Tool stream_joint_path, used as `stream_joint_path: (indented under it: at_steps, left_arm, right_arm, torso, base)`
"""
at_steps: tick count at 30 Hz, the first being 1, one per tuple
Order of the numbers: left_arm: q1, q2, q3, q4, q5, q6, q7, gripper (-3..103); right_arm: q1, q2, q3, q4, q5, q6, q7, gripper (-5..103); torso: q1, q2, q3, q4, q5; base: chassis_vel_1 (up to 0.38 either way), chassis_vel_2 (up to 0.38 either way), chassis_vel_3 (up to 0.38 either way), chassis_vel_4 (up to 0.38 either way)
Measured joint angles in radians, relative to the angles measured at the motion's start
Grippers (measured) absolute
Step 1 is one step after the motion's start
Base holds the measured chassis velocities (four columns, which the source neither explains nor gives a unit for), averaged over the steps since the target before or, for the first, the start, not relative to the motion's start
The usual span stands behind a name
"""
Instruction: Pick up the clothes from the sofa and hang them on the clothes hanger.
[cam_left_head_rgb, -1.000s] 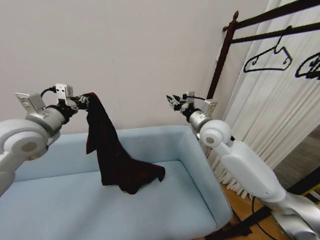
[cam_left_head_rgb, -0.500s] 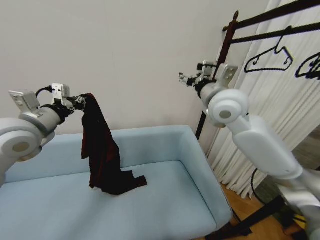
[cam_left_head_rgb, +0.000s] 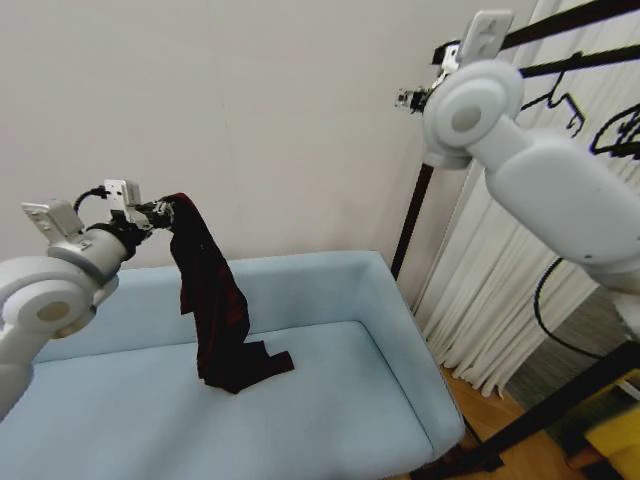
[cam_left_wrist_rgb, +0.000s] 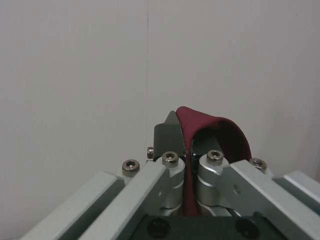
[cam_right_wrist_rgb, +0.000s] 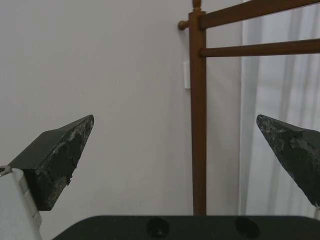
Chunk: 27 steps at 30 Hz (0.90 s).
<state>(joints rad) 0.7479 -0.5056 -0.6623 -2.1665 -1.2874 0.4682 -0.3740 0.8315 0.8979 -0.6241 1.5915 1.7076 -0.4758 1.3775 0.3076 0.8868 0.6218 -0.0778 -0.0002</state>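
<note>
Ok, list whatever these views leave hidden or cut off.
- Head view: the right gripper's fingers sit behind its own wrist; the right wrist view shows them wide open.
- Head view: the rack's post goes behind the sofa; its rails run off the edge.
- Left wrist view: the garment drops behind the left gripper's body; what kind of garment cannot be told.

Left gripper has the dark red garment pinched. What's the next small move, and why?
Probably move the right gripper on toward a hanger on the rack. The left one is shut on the garment, but the cloth's lower end lies bunched on the sofa seat, so swinging toward the clothes rack now would likely drag it. The right gripper is open near the rack's post.
</note>
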Motion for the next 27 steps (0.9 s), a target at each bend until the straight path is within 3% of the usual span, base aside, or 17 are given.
stream_joint_path:
  at_steps: [4,10,27]
  left_arm:
    - [0.067,-0.020,-0.068,-0.006,0.006,-0.010,0.023,0]
    - [0.121,-0.019,-0.135,-0.001,0.004,-0.024,0.051,0]
    - [0.142,-0.032,-0.149,-0.012,0.007,-0.026,0.051,0]
  right_arm:
    - [0.077,0.033,-0.051,-0.111,0.057,0.002,0.055,100]
    - [0.104,0.033,-0.113,-0.271,0.004,0.000,0.052,100]
    - [-0.043,-0.020,-0.019,-0.472,-0.181,-0.009,-0.029,100]
  torso:
    - [0.000,0.000,0.000,0.0002,-0.0003]
    - [0.000,0.000,0.000,-0.0001,0.0005]
    - [0.000,0.000,0.000,0.0002,0.0002]
  base:
    - [0.000,0.000,0.000,0.000]
    - [0.000,0.000,0.000,0.000]
    - [0.000,0.000,0.000,0.000]
